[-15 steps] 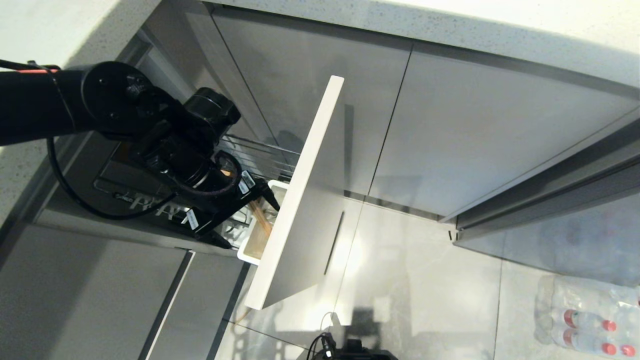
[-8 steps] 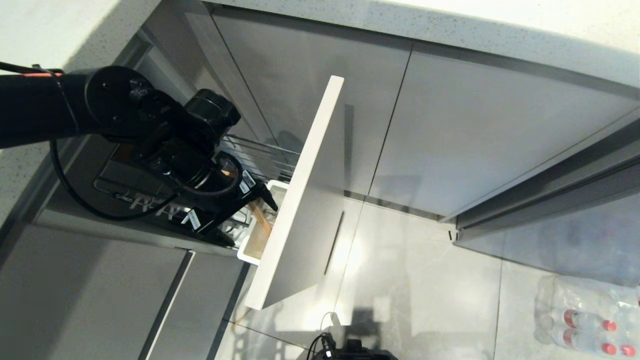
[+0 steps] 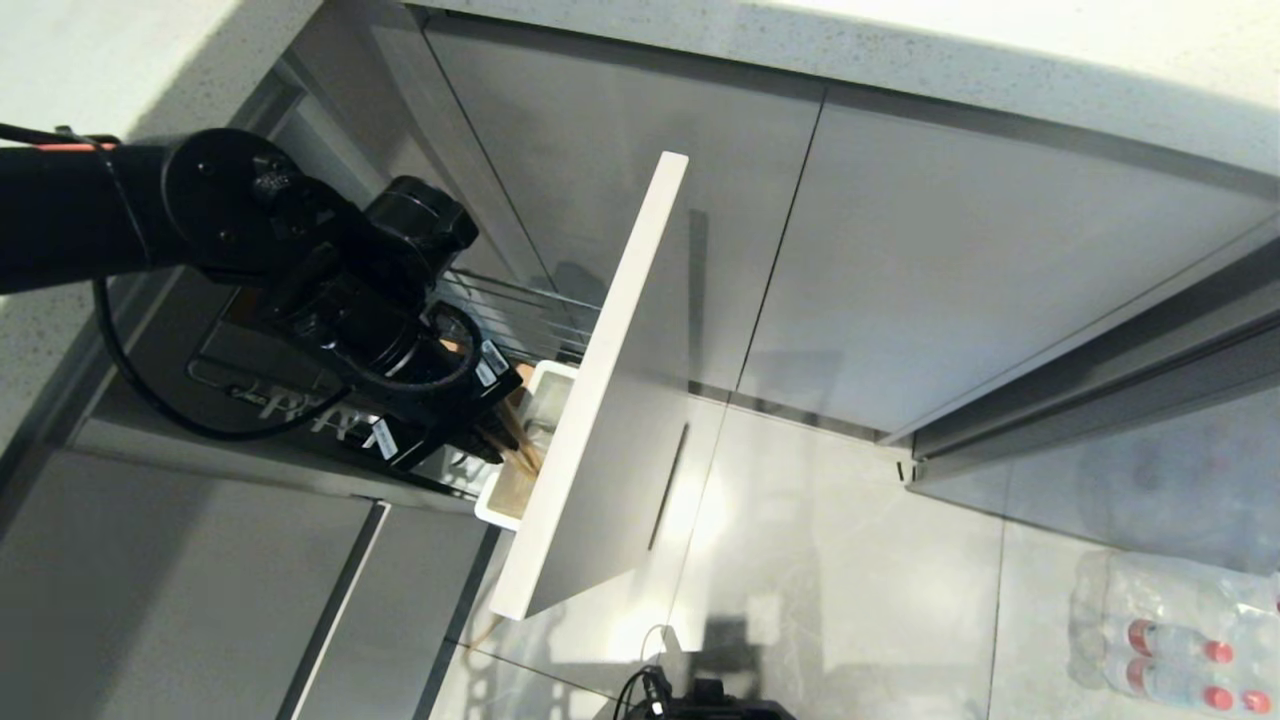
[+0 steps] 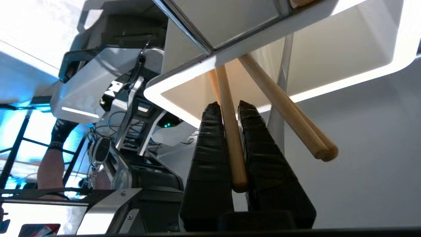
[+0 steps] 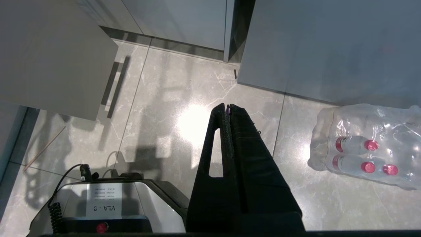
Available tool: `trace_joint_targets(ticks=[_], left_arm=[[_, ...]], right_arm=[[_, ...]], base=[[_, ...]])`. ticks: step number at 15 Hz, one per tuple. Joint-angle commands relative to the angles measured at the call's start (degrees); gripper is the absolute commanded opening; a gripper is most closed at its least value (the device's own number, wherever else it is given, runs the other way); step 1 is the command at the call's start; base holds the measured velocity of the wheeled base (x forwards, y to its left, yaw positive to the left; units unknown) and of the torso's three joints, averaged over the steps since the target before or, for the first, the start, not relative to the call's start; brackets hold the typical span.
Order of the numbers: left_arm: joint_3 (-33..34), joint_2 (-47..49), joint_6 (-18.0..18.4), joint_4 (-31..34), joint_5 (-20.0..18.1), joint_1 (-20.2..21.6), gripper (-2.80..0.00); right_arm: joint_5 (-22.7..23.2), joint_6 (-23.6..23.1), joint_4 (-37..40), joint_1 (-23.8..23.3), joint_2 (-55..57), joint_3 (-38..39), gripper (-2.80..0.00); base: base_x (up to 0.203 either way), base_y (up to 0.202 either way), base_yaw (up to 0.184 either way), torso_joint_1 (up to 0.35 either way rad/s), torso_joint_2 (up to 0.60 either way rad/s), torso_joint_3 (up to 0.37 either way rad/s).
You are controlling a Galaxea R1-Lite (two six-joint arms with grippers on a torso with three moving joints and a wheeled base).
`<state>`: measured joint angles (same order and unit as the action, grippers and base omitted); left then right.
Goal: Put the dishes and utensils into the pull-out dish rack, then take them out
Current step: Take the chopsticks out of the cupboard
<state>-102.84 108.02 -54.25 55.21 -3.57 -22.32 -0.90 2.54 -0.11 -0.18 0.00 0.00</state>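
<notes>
The left gripper (image 4: 230, 107) is clamped on a single wooden chopstick (image 4: 232, 138), its two black fingers (image 4: 210, 154) pressed against either side of the stick just above the white utensil cup (image 4: 378, 62). The left wrist view alone shows that detail, along with more chopsticks (image 4: 289, 112) leaning free in the cup beside the held one, one hidden behind another so their number cannot be told. From the head view the gripper (image 3: 495, 440) is seen reaching into the pull-out dish rack (image 3: 520, 320), behind its pale front panel (image 3: 610, 380), which stands drawn out from the grey cabinets. The right gripper (image 5: 228, 108), visible only in its own wrist view, hangs with fingers pressed together over the tiled floor, near a shrink-wrapped pack of water bottles (image 5: 365, 144).
</notes>
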Motion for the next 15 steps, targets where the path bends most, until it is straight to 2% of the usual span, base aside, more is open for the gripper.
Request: trace_joint_targets(ticks=[1,15], left_arm=[[0.01,-0.15,-0.33,0.34,-0.03,0.0,-2.8],[-1.57,-8.49,-3.57,0.66,0.5,-2.44,-2.8]], right_arm=[[-0.04,0.01,-0.02,0.01,0.0,0.0,-2.8],[0.01,0.02,-0.05,0.01,0.06,0.0,-2.8]], base=[[0.0,0.0,0.0,0.0,0.0,0.0],[0.0,0.0,0.0,0.0,0.0,0.0]])
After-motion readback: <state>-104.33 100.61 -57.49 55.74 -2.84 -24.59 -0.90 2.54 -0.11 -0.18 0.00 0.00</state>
